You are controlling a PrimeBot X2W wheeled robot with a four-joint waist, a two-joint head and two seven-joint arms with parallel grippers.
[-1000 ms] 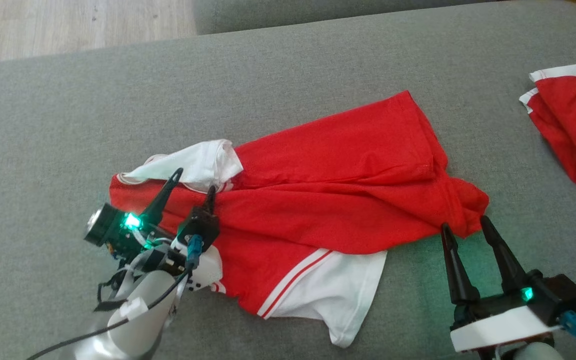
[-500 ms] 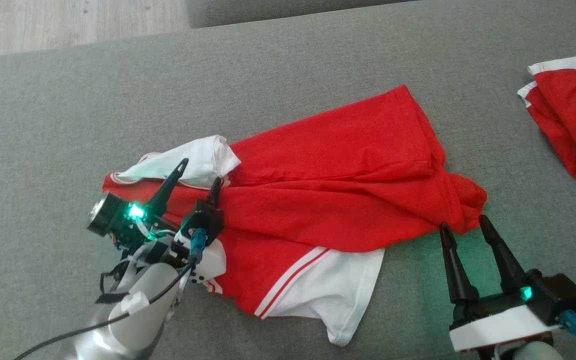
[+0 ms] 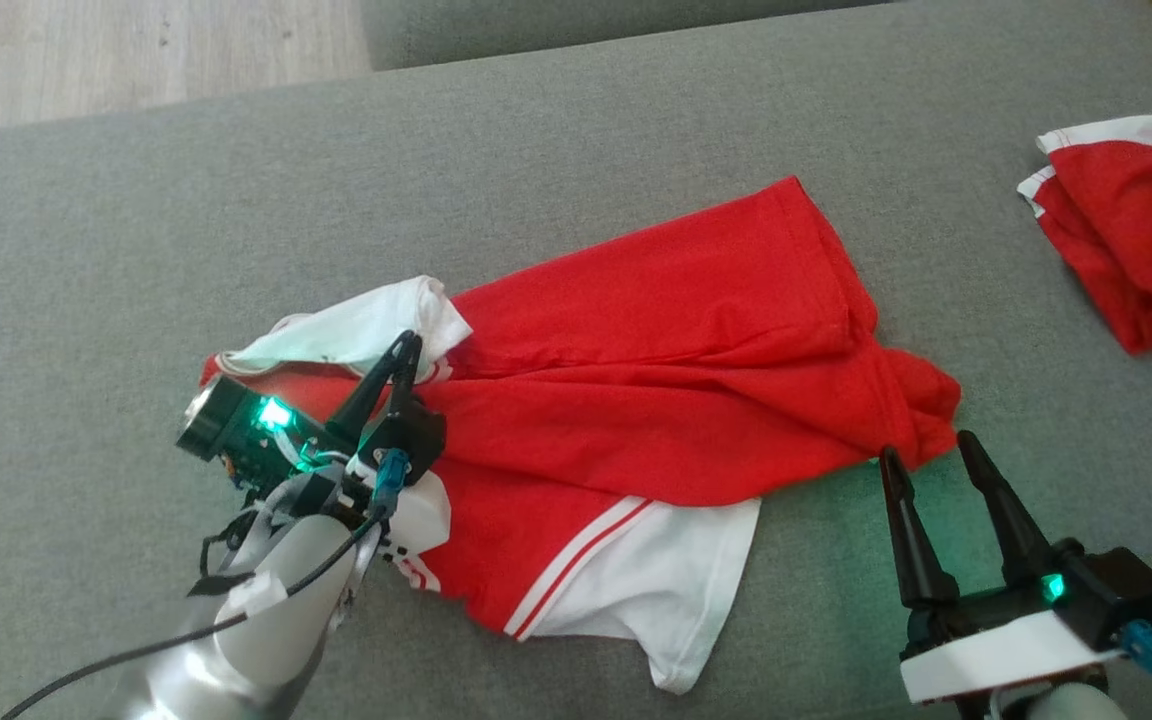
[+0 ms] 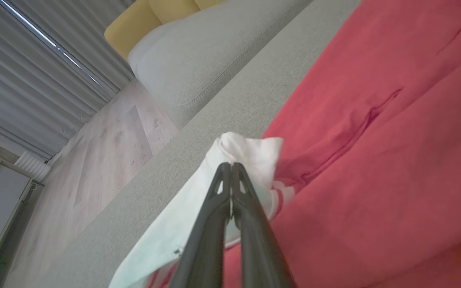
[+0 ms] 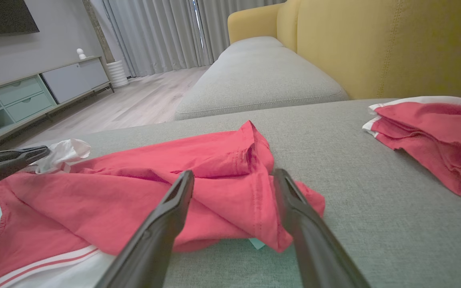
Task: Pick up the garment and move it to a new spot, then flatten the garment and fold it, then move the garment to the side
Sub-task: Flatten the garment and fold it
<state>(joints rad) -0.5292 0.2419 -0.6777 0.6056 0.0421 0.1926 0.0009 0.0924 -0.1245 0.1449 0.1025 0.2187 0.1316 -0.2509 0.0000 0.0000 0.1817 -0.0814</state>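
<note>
The garment point(image 3: 656, 360) is a red T-shirt with white sleeves, lying crumpled across the grey cushion point(image 3: 136, 230). My left gripper point(image 3: 406, 345) is shut at its left end, where the upper white sleeve point(image 3: 366, 325) meets the red collar area. In the left wrist view the closed fingertips point(image 4: 230, 166) pinch a bunched fold of that white sleeve point(image 4: 254, 154). My right gripper point(image 3: 925, 447) stands open just in front of the shirt's bunched right corner point(image 3: 921, 400). Seen from the right wrist, its gripper point(image 5: 233, 173) frames that red corner point(image 5: 266, 224), apart from the cloth.
A second red and white garment point(image 3: 1126, 230) lies folded at the cushion's far right, also in the right wrist view point(image 5: 430, 132). Wooden floor point(image 3: 136, 50) runs beyond the cushion's far edge. A yellow sofa back point(image 5: 374, 40) rises behind.
My left gripper's fingers have closed together on the white sleeve. The right gripper has stayed open in place. The camera shifted slightly.
</note>
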